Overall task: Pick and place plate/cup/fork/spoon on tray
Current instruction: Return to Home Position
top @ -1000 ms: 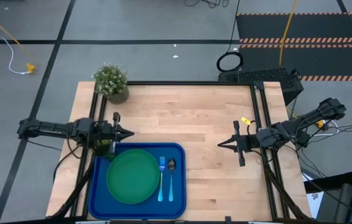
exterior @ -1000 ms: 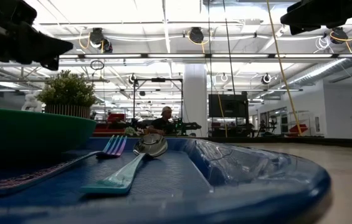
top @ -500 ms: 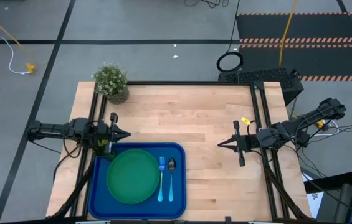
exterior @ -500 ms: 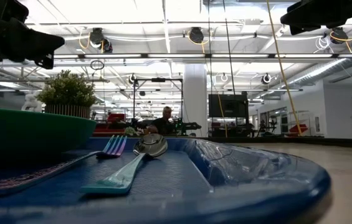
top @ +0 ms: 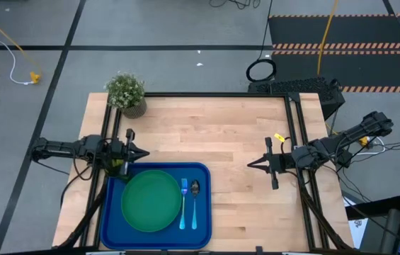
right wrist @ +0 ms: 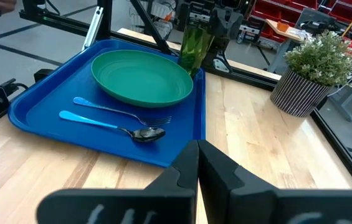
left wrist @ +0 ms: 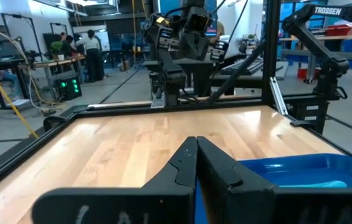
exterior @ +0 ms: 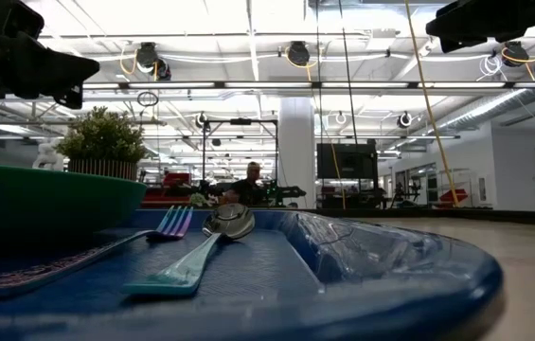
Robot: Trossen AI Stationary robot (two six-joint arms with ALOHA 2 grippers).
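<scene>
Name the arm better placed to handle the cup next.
Left. The cup stands at the tray corner just beside the left gripper; the right gripper hangs over the table beyond the tray's opposite side.

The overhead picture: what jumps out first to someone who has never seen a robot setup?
The dark-blue tray at the table's near edge, holding the green plate with the fork and spoon side by side to its right. The olive cup stands at the tray's far left corner, just under the left gripper, whose fingers are shut. A potted plant sits at the table's far left corner.
</scene>
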